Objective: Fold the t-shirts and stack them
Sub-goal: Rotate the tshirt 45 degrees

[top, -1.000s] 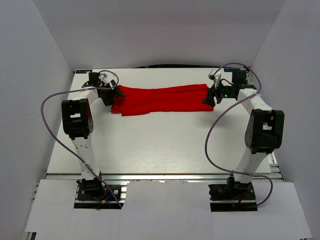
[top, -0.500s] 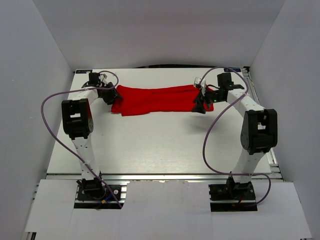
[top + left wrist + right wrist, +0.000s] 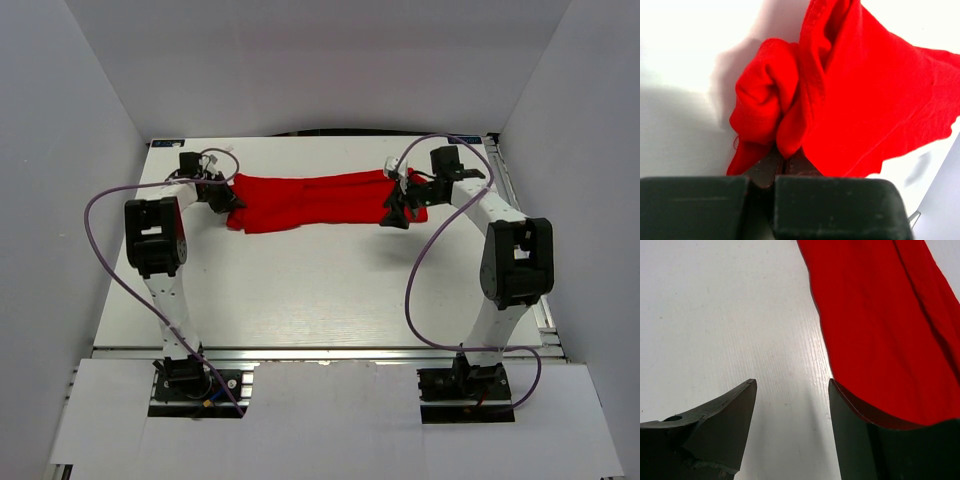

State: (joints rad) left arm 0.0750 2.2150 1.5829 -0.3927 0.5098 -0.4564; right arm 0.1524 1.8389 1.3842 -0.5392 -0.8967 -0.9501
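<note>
Red cloth, the t-shirt (image 3: pixel 315 200), lies as a long narrow band across the far part of the white table (image 3: pixel 300 290), reaching from my left gripper (image 3: pixel 224 196) at one end to my right gripper (image 3: pixel 398 208) at the other. On the left wrist camera I see the two fingers (image 3: pixel 765 170) pressed together on a bunched fold of the t-shirt, so this end is pinched. On the right wrist camera the gripper is spread, only bare table shows between its fingers (image 3: pixel 725 425), and the red edge passes behind one finger.
</note>
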